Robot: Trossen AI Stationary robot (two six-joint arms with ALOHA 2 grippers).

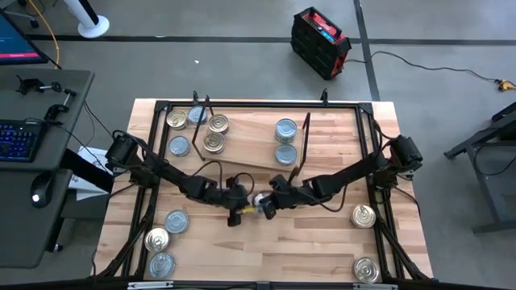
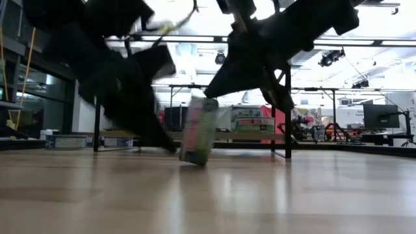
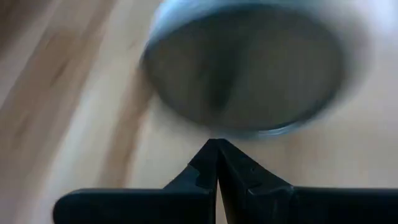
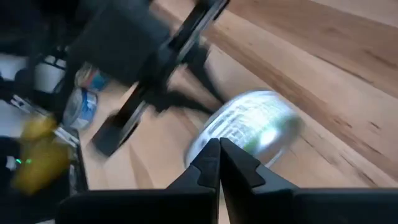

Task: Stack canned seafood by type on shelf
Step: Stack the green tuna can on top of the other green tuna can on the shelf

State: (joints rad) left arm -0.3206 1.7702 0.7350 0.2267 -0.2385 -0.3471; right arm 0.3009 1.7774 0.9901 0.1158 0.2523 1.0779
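Small round silver-lidded tin (image 1: 260, 201) stands on edge, green-labelled, between left gripper (image 1: 239, 211) and right gripper (image 1: 270, 206), both with fingers pressed together.

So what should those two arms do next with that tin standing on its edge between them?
Probably open one tool and grip the tin. It stands on its edge on the tabletop between the left tool and right tool; both are shut, so neither holds it, and it could roll.

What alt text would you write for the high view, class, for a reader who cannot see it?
Two dark robot arms meet over a wooden table, their shut grippers, left and right, flanking one tin standing on edge. Other tins sit on a wooden shelf behind and near the table's front corners.
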